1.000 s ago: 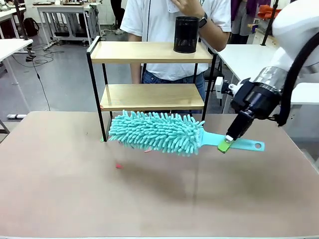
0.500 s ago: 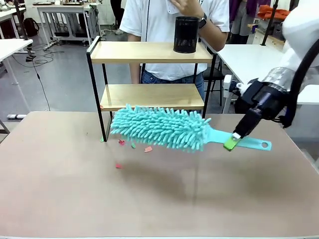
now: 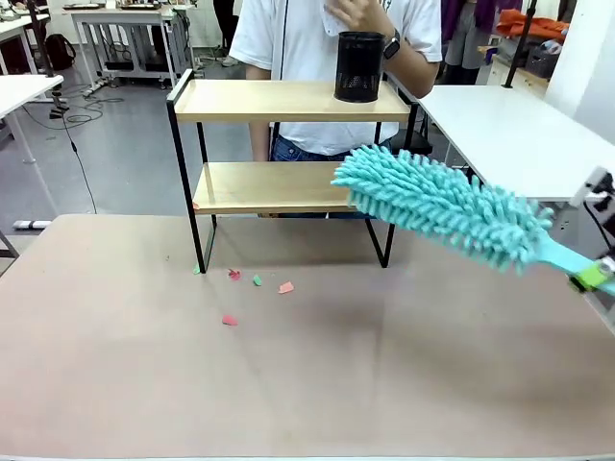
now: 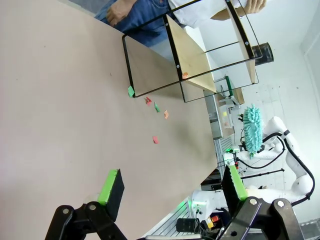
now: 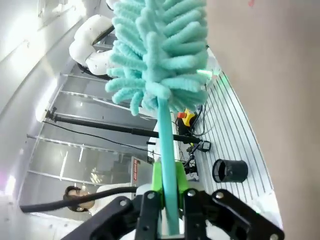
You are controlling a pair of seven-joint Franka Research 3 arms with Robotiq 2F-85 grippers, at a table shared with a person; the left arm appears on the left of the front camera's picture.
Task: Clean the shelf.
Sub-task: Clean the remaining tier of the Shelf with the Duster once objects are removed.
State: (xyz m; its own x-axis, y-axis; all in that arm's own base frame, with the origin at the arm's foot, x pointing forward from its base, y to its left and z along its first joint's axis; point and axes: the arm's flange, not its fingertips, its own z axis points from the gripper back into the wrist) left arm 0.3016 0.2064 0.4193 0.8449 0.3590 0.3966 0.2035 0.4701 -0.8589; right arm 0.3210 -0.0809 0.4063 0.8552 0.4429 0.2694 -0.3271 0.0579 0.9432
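The shelf (image 3: 279,100) stands at the table's far side, two light boards in a black frame, with a black mesh cup (image 3: 359,67) on its top board. My right gripper (image 3: 592,279) sits at the right edge, shut on the handle of a teal fluffy duster (image 3: 437,204). The duster is held in the air, tilted, its head reaching the shelf's right end at lower-board height. In the right wrist view the handle (image 5: 167,145) runs between the right gripper's (image 5: 169,194) jaws. My left gripper (image 4: 172,185) is open over bare table, far from the shelf (image 4: 192,52).
Several small red, pink and green paper scraps (image 3: 258,281) lie on the brown table (image 3: 307,384) by the shelf's left front leg. A person in a white shirt (image 3: 307,48) stands behind the shelf. A white table (image 3: 504,130) stands at the right.
My right arm swung the duster up and to the right, from low in front of the shelf's foot to a raised, tilted position. The scraps it covered now show.
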